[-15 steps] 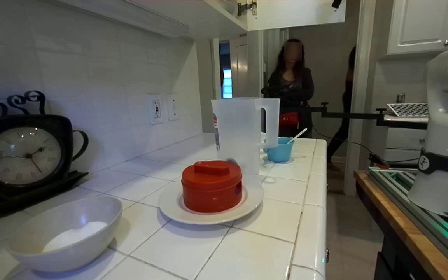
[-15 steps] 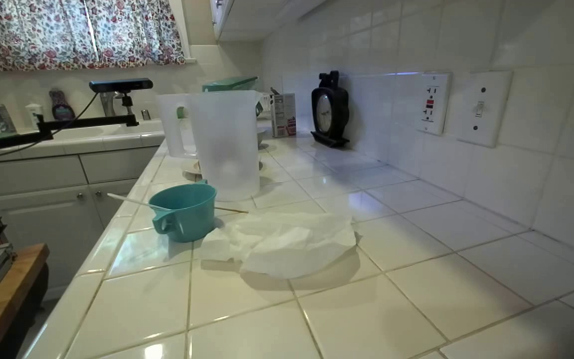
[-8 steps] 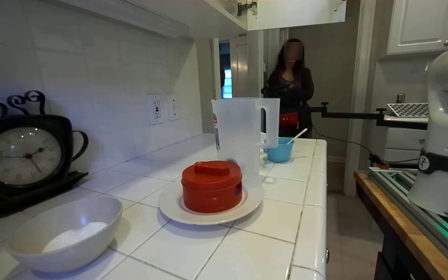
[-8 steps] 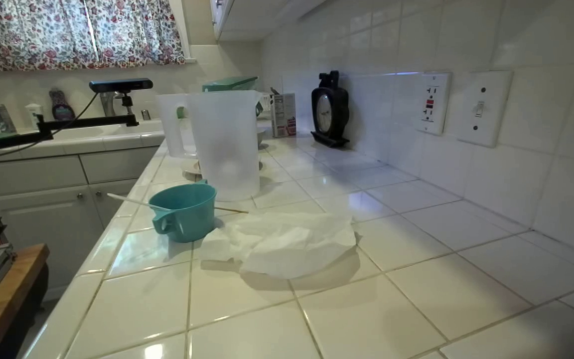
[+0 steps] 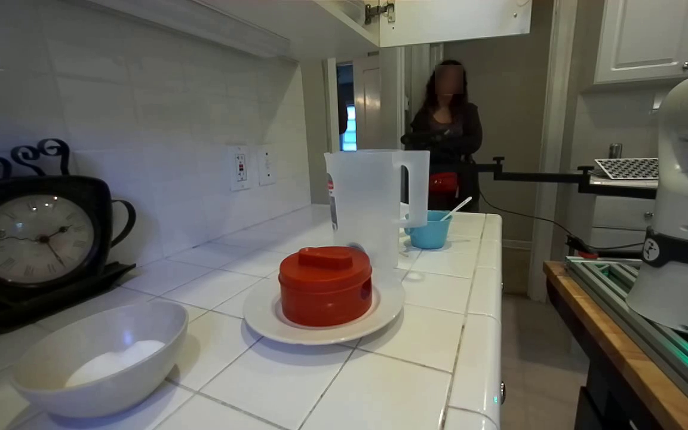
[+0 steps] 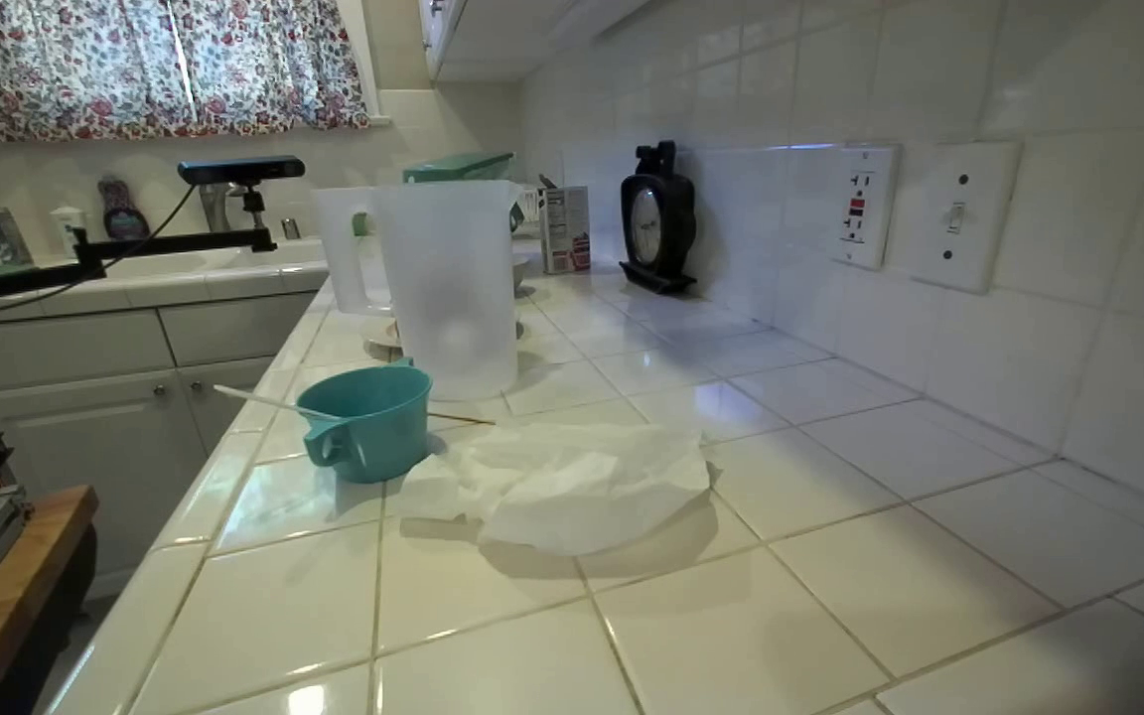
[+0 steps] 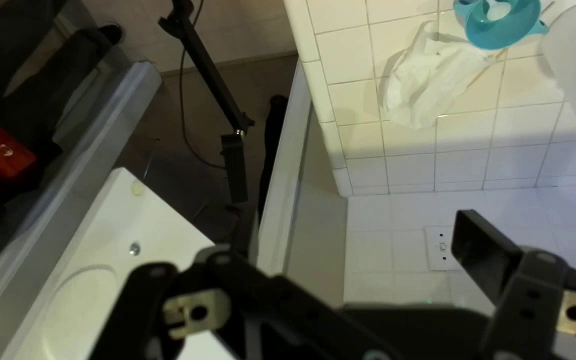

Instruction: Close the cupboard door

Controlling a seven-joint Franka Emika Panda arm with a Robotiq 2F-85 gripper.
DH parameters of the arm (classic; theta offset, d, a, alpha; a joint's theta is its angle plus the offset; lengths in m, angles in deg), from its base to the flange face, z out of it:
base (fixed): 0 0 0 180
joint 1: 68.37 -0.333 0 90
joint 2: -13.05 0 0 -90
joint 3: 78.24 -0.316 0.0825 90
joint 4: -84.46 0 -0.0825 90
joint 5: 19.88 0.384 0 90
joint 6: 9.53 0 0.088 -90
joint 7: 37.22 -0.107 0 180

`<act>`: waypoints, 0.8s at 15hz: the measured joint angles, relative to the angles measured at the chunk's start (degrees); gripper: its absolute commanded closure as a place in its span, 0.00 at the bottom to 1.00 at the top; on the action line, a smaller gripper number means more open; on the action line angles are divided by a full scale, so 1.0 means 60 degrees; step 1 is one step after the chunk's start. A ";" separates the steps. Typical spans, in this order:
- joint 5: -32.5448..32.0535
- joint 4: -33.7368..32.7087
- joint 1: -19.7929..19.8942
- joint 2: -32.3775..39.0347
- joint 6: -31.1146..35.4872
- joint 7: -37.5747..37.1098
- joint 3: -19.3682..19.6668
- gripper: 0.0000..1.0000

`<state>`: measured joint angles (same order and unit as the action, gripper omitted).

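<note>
The cream-white cupboard door point(image 5: 457, 22) stands swung open at the top of an exterior view, held by a metal hinge point(image 5: 378, 13) on the wall cupboard point(image 5: 320, 30). Only its lower part shows there. In the wrist view the door's lower corner point(image 7: 155, 230), with a small screw, lies at the lower left, partly behind the left finger's links. My gripper point(image 7: 353, 250) has its fingers wide apart with nothing between them; the left fingertip is hard to make out. I cannot tell whether the left finger touches the door. The gripper is out of both exterior views.
On the tiled counter stand a clear jug point(image 5: 365, 203), a red container point(image 5: 325, 292) on a plate, a blue cup point(image 6: 368, 422), crumpled paper point(image 6: 572, 492) and a bowl point(image 5: 39, 388). A camera arm point(image 6: 185, 241) crosses the gap beside the counter. A person point(image 5: 442, 125) stands behind.
A dark fingertip at the door's lower right has moved up out of the exterior view. The door has not visibly moved. A person's leg has left the doorway.
</note>
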<state>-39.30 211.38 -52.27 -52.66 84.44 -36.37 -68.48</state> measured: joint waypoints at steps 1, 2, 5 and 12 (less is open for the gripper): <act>-0.0093 -0.0060 0.0035 0.0002 -0.0057 -0.0077 0.0031 0.00; -0.0178 -0.0094 0.0068 0.0006 -0.0064 -0.0137 0.0067 0.00; -0.0538 -0.0134 0.0116 0.0044 -0.0035 -0.0257 0.0247 0.00; -0.1208 -0.0216 0.0121 0.0266 0.0296 -0.0282 0.0895 0.00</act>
<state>-46.54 210.09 -51.54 -51.07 86.22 -38.06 -63.10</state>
